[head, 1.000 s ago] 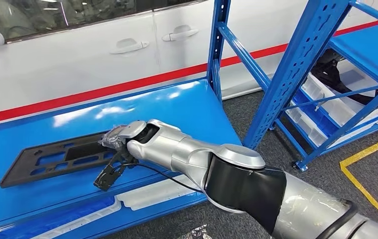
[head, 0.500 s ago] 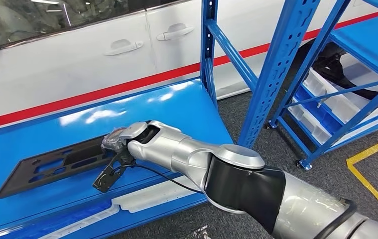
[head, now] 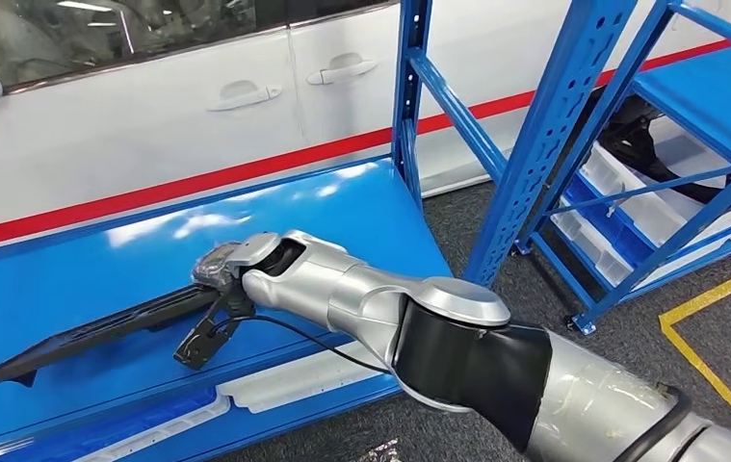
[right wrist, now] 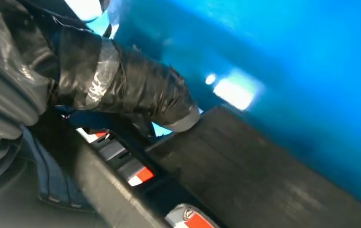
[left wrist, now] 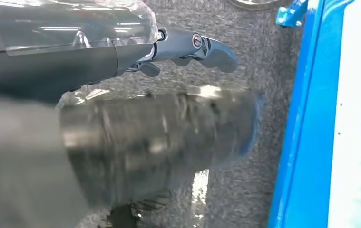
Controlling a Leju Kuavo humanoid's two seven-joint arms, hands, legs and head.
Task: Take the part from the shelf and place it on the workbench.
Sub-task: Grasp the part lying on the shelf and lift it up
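Between your right hand's [head: 221, 272] clamped fingers [right wrist: 135, 95], the part [head: 101, 332] now tilts on edge, no longer flat on the table [head: 342, 207].

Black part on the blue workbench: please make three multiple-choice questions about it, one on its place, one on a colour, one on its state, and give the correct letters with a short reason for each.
1. Where is the black part?
A. on the grey floor
B. over the blue workbench
C. on the rack at the right

2. What colour is the stripe along the white car behind the workbench?
A. red
B. green
C. yellow

3. How does the part lie?
A. flat and untouched
B. standing upright against the car
C. tilted, one end gripped by the right hand

Answers:
1 B, since the head view shows blue workbench surface all around the part.
2 A, since a red band runs below the door handles.
3 C, since the end at the hand is raised, the far end is low, and the right wrist view shows a finger pressed on the part.
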